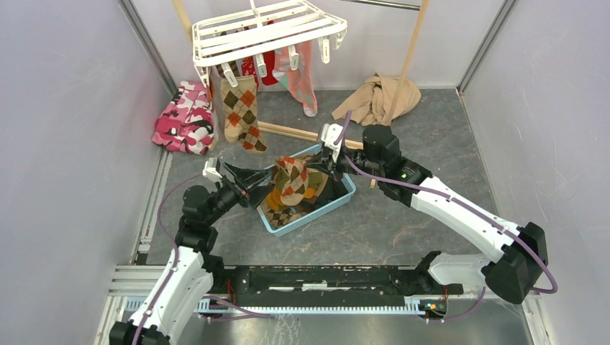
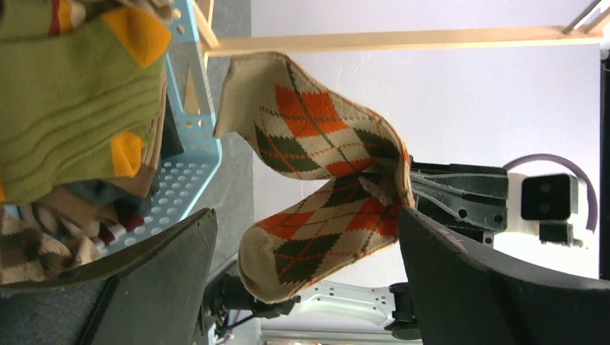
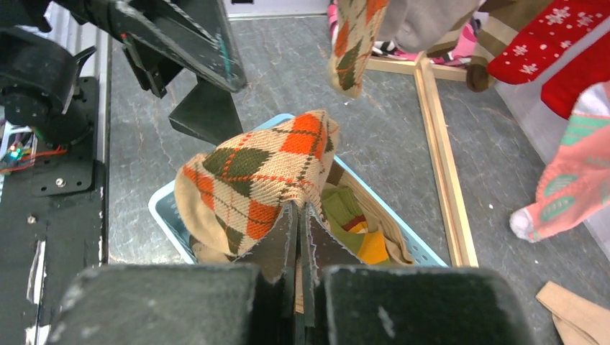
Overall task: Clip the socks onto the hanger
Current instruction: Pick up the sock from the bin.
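Note:
My right gripper (image 3: 302, 210) is shut on a fold of a brown-orange-cream argyle sock (image 3: 252, 172), which it holds just above the light blue basket (image 1: 344, 198). The sock (image 2: 316, 136) droops in two lobes in front of my left gripper (image 2: 308, 215), whose jaws stand wide open on either side of the toe end. More socks lie in the basket, among them an olive green one with orange patches (image 2: 65, 93). The white hanger (image 1: 266, 32) hangs at the back, and clipped under it are another argyle sock (image 1: 241, 111), a red one (image 1: 267, 72) and a pink one (image 1: 303, 75).
A pink camouflage garment (image 1: 183, 118) lies at the back left and a beige cloth (image 1: 374, 97) at the back right. The wooden pole rack's base bar (image 1: 288, 131) runs across the floor behind the basket. Walls close in on both sides.

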